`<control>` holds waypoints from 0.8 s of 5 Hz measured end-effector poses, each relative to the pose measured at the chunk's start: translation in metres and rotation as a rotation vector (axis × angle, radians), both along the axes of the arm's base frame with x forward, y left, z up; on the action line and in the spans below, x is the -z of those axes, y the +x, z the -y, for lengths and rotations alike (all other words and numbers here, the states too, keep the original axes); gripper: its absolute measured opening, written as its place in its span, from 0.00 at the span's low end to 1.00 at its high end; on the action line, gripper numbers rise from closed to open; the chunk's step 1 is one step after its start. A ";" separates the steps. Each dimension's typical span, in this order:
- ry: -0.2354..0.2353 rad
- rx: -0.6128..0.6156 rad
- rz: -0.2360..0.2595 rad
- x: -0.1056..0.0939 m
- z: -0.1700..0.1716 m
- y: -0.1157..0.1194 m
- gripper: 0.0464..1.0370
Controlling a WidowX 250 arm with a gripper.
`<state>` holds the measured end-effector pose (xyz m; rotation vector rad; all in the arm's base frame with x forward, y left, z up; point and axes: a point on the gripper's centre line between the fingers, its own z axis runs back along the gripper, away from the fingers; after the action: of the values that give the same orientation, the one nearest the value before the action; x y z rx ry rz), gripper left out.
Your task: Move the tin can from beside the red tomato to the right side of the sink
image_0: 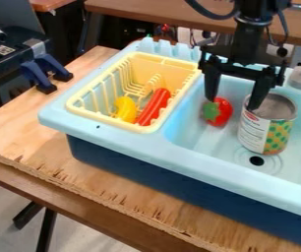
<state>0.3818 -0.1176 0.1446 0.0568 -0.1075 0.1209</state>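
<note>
Lowering the widely opened end effector (232, 104) could tip the can (265, 129), because one finger (259, 94) is very near its rim.

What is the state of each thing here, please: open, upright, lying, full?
Gripper: open, pointing down
Can: upright, top open
Toy strawberry: on its side
Yellow dish rack: upright, holding two toys
Red toy: lying in rack
Yellow toy: lying in rack
Drain hole: uncovered
</note>
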 end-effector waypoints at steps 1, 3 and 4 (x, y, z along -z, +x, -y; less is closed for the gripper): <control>0.020 -0.021 0.038 -0.001 0.005 0.002 0.95; -0.001 -0.053 0.066 0.008 0.025 0.002 0.95; 0.008 -0.070 0.083 0.010 0.031 0.005 0.96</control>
<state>0.3870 -0.1486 0.1347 0.0636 -0.1891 0.1932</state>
